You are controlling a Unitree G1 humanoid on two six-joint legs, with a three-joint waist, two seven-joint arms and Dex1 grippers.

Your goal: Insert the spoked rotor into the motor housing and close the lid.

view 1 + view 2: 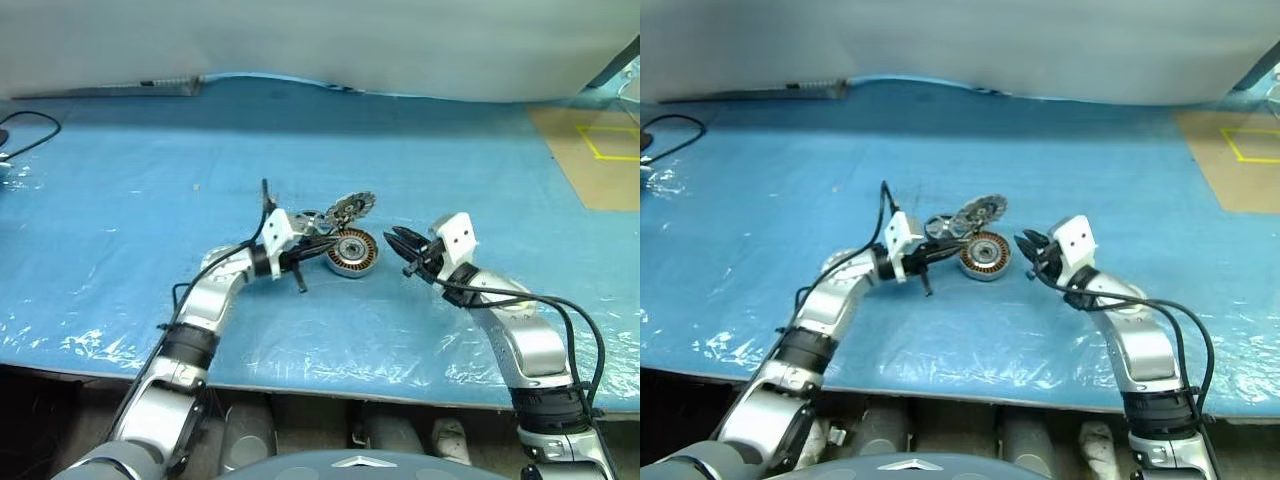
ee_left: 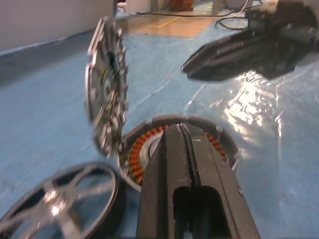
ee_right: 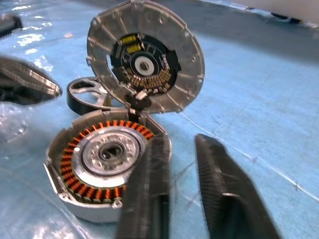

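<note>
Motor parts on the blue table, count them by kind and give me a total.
Spoked rotor: 1
Motor housing, copper windings: 1
Lid, standing open on the housing's edge: 1
Total: 3

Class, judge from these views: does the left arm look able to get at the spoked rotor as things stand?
Probably yes. The spoked rotor lies flat on the blue sheet right beside the left gripper, with nothing between them; the raised lid stands beyond it. The gripper is shut and would have to open first.
</note>
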